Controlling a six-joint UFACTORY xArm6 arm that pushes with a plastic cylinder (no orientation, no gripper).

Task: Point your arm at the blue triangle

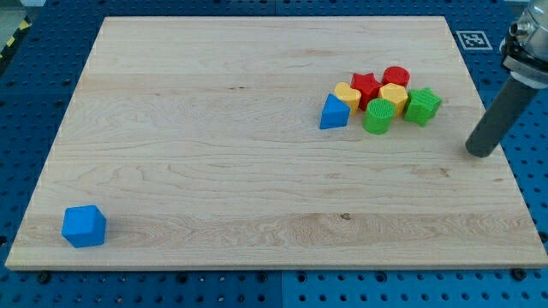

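The blue triangle [334,112] lies on the wooden board [214,171] at the left end of a cluster of blocks in the view's upper right. My tip [480,152] rests on the board near its right edge, well to the right of and a little below the blue triangle. The cluster lies between my tip and the triangle. My tip touches no block.
The cluster holds a yellow block [347,94], a red star [366,86], a red cylinder [396,77], a second yellow block [393,96], a green cylinder [378,116] and a green star [422,105]. A blue cube [84,226] sits near the bottom left corner.
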